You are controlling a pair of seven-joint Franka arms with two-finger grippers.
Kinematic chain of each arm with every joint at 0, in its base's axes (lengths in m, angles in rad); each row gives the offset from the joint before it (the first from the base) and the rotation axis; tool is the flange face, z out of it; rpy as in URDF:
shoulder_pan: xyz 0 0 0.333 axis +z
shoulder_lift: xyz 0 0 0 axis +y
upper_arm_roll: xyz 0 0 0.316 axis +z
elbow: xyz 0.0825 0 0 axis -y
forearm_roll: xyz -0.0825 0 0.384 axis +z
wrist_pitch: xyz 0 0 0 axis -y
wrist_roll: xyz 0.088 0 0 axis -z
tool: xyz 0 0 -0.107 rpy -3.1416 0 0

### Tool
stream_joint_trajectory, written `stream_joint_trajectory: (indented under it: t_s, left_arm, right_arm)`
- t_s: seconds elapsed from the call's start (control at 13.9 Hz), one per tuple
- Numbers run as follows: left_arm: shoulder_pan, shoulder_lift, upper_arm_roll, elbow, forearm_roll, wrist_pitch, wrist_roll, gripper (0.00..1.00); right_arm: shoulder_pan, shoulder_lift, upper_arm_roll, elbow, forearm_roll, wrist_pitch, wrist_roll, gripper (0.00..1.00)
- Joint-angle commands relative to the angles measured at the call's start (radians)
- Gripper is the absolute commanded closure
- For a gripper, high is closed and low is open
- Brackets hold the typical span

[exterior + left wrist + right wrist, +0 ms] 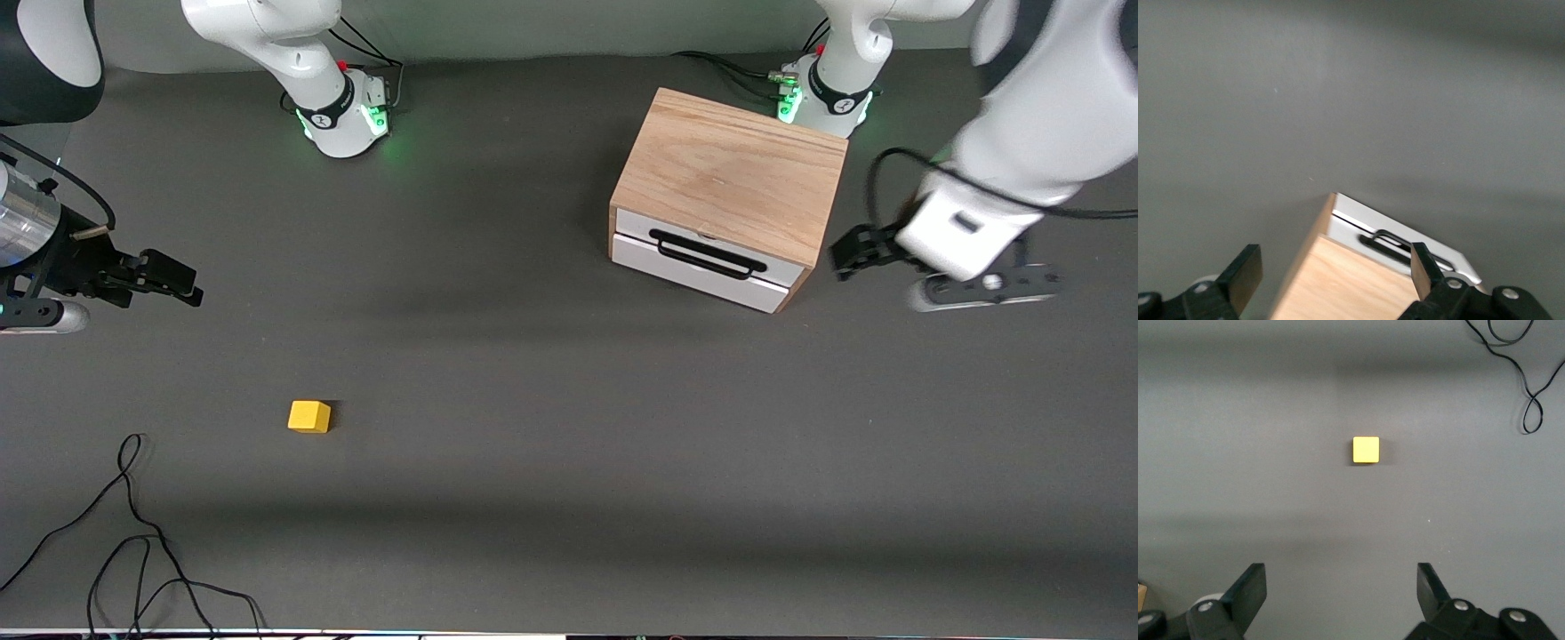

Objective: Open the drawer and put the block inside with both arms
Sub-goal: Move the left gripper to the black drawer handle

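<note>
Front view: one wooden box with one closed drawer, one block nearer the camera toward the right arm's end, two grippers, left, right; left wrist view: fingers released over the box; right wrist view: fingers released, one block on the table.

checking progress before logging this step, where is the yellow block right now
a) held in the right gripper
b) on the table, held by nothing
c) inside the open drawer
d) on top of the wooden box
b: the yellow block sits alone on the table, nearer the front camera than the wooden box, whose drawer is closed; the right gripper is open and empty above it, and the left gripper is open by the box.
</note>
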Motion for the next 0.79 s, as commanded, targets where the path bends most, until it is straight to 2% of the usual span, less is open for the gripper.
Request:
stream_joint_trajectory:
  t_s: [0.0,0.14,0.43,0.72]
  left_arm:
    - [-0.092,0.066,0.013,0.013,0.001,-0.008,-0.351,0.01]
    - [-0.134,0.111,0.012,0.009,0.009,0.0,-0.602,0.01]
    - [-0.189,0.21,0.013,0.007,0.002,0.011,-0.907,0.01]
    - [-0.208,0.279,0.012,-0.01,-0.002,-0.003,-1.037,0.01]
  right_arm:
    - [0.004,0.027,-0.006,0.043,0.003,-0.006,-0.023,0.0]
    - [0.004,0.027,-0.006,0.044,0.003,-0.005,-0.023,0.0]
    - [0.004,0.036,-0.006,0.053,0.005,-0.006,-0.017,0.0]
    - [0.005,0.036,-0.003,0.06,0.005,-0.006,-0.008,0.0]
